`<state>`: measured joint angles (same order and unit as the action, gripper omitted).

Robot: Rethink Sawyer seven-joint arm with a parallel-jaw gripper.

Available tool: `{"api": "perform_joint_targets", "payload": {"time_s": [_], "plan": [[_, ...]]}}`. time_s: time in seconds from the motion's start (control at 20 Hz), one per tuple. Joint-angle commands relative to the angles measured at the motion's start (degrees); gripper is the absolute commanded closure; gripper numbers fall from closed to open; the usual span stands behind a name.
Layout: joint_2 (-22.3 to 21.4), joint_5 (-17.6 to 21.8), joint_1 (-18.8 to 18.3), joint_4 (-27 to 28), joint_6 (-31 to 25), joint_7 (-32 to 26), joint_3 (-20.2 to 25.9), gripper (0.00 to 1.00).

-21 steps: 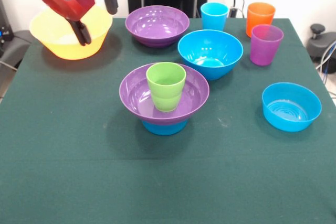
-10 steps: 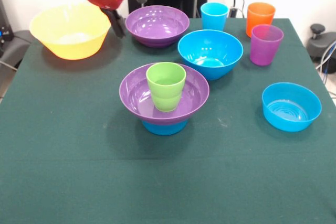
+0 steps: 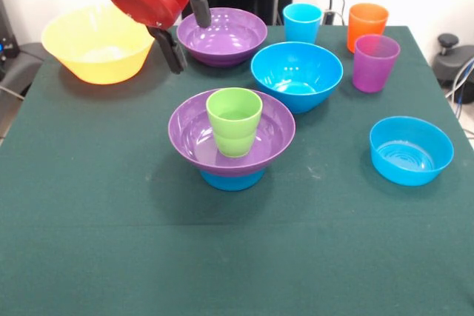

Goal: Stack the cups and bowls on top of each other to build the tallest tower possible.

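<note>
Front view: only this one camera shows the scene now.
Claw: the claw [image 3: 187,32] hangs at about 11 o'clock from the tower, with two black fingers [image 3: 175,55] spread wide and nothing between them. The fingers are high above the far purple bowl [image 3: 221,35], so I think it is not grabbing that rim.
Tower: the tower [image 3: 232,140] stands in the middle of the table. A small blue bowl [image 3: 232,179] is at the bottom, a wide purple bowl [image 3: 194,137] sits on it, and the lime green cup [image 3: 234,121] stands upright inside. The wide bowl makes a good seat for the cup.
Loose bowls: the yellow bowl [image 3: 98,44] waits at 10 o'clock, the large blue bowl [image 3: 296,75] at 1 o'clock, and another small blue bowl [image 3: 411,150] at 3 o'clock. All are mouth up, easy to pinch by the rim.
Loose cups: the light blue cup [image 3: 302,22], orange cup [image 3: 367,26] and purple cup [image 3: 375,62] stand together at 1 to 2 o'clock, out of the way.
Table: a dark green cloth [image 3: 111,242] covers the table [image 3: 15,120]; it looks soft and flat.
Room: a pale wall, some cables and dark gear sit behind.
</note>
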<state>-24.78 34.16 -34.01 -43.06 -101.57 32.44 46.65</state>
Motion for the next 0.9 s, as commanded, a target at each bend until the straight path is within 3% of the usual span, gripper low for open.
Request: {"api": "perform_joint_targets", "payload": {"time_s": [0.05,0.9], "plan": [[-3.70,-3.24,-0.81,-15.56,7.61,14.88,-7.40,0.00],[-11.17,-9.09,-2.58,-32.94,31.48,30.71,-16.07,0.00]]}}
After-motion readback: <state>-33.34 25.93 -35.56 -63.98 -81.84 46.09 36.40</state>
